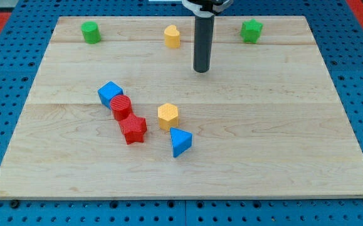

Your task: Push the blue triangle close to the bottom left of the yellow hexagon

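1. Eight blocks lie on the worktop (281,157); there are no jaws to report, only my tip (201,70), touching nothing.
2. The blue triangle (180,142) sits well below my tip, just beside the yellow hexagon (168,116) (at its lower right).
3. Risk: pushing leftward could nudge the hexagon or drive the triangle into the red star (133,129), scattering the cluster.

Blue triangle (180,142) lies just below-right of yellow hexagon (168,116); my tip (200,70) stands well above the hexagon.
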Robot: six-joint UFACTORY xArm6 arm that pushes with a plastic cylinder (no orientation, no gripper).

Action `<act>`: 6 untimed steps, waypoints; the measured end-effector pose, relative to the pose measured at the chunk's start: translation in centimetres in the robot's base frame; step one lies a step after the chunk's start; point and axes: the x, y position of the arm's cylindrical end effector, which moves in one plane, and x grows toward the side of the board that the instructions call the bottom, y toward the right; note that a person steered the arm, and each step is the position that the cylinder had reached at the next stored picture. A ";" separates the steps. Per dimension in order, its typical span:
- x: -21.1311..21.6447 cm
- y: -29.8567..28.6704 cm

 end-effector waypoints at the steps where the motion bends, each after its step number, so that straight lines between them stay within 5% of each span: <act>1: 6.7 0.6; 4: 19.4 2.0; 6: 18.4 -6.7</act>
